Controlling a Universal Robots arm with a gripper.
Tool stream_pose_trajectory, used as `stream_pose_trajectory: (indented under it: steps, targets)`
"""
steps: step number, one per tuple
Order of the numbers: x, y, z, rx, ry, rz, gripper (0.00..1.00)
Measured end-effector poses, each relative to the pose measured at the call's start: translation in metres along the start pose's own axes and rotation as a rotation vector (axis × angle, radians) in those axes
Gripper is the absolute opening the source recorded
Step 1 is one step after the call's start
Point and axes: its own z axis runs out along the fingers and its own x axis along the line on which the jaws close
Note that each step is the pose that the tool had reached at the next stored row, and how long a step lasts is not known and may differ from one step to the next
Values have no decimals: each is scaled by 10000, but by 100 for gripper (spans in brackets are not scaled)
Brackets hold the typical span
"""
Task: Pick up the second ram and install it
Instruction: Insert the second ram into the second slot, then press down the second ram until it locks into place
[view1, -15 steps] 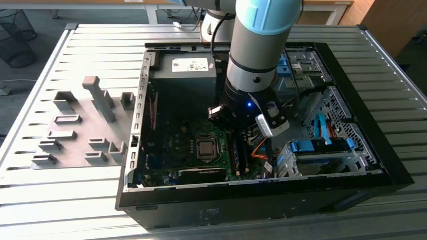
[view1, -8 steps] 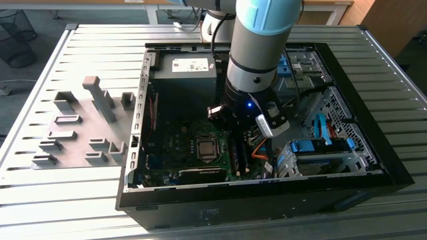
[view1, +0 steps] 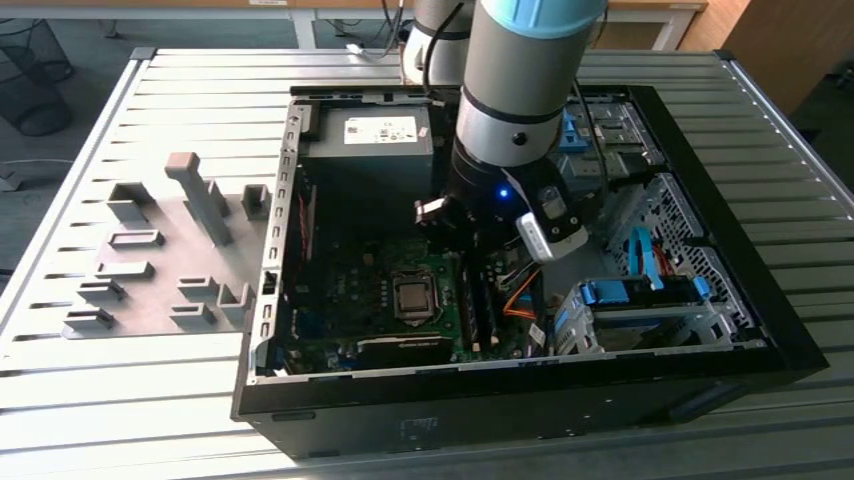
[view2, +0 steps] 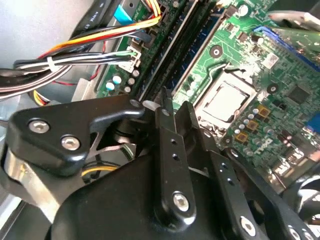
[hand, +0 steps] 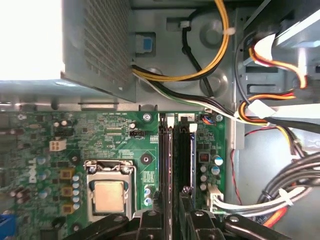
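Your gripper (hand: 170, 212) sits low inside the case (view1: 747, 350), over the motherboard's (hand: 115, 140) memory slots beside the CPU socket (hand: 109, 192). Its fingers (view2: 167, 145) stand a little open over the ram (hand: 165, 165), edge-on in the slot.

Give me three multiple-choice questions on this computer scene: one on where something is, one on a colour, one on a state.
1. The gripper is: A over the grey holder blocks; B over the memory slots; C outside the case.
2. The motherboard is: A red; B green; C white.
3. The processor is: A bare; B under a fan; C covered by cables.
B: both wrist views show it at the slots. B: the board is green. A: its metal top shows.
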Motion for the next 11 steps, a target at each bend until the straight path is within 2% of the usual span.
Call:
stream_pose_trajectory:
  steps: [2, 3, 4, 5, 11]
  targets:
    - [0, 0, 0, -2, 0, 1, 25]
    - [0, 0, 0, -2, 1, 1, 19]
    - [0, 0, 0, -2, 1, 2, 19]
    - [0, 0, 1, 0, 2, 2, 13]
    - [-3, 2, 72, -1, 2, 2, 13]
